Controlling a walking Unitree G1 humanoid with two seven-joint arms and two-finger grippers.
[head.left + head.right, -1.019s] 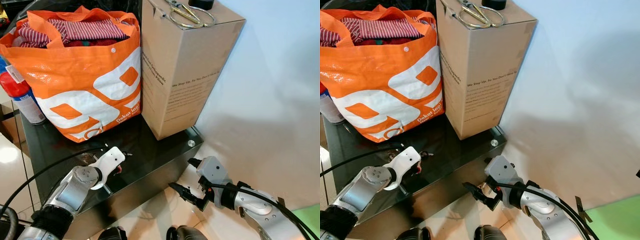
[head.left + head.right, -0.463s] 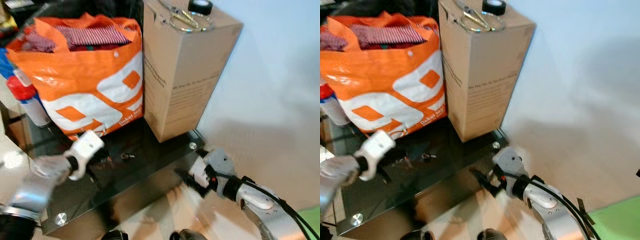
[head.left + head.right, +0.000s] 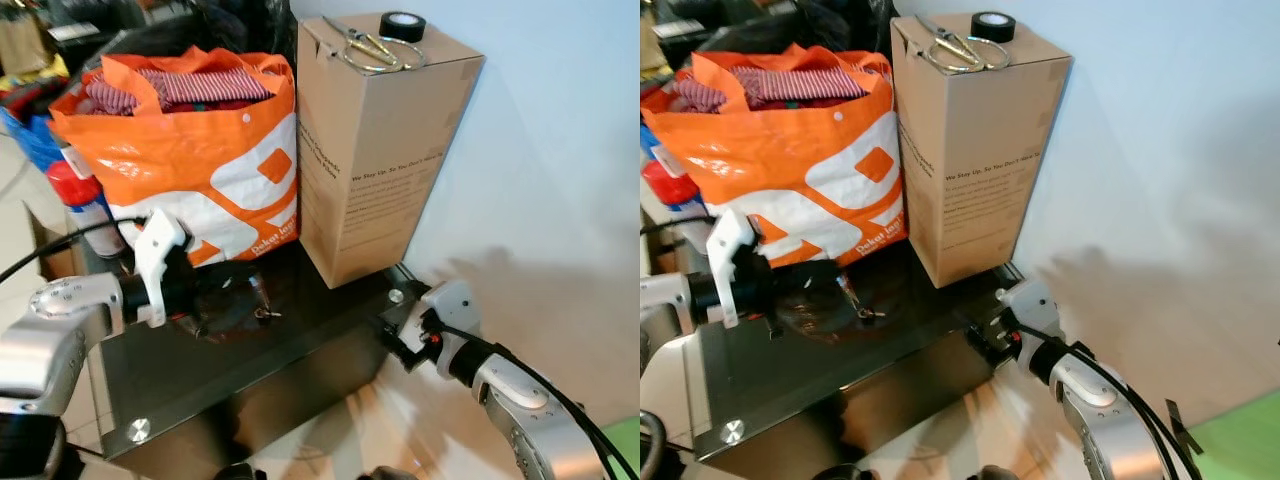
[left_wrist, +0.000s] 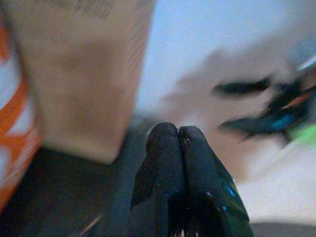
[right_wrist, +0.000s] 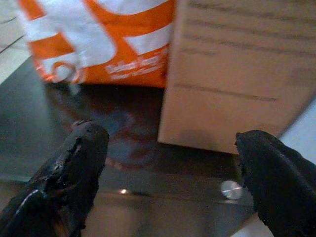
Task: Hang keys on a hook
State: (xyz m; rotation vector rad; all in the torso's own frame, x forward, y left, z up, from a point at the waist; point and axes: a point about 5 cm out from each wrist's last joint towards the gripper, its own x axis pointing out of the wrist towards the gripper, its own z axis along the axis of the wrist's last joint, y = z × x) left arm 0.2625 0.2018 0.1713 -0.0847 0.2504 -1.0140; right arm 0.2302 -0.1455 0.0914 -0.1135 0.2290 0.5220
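The keys (image 3: pixel 262 314) lie on the dark glass table (image 3: pixel 300 345), just ahead of the left gripper (image 4: pixel 178 132), whose fingers are pressed together on nothing. The right gripper (image 5: pixel 168 163) waits spread wide, probably ready to reach.

keys (image 3: pixel 262 314) on black table (image 3: pixel 180 372) | left pincer (image 3: pixel 205 300) beside them | orange bag (image 3: pixel 190 170) behind

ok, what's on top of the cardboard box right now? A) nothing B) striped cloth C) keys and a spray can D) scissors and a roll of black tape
D: scissors and a roll of black tape lie on the top of the box.
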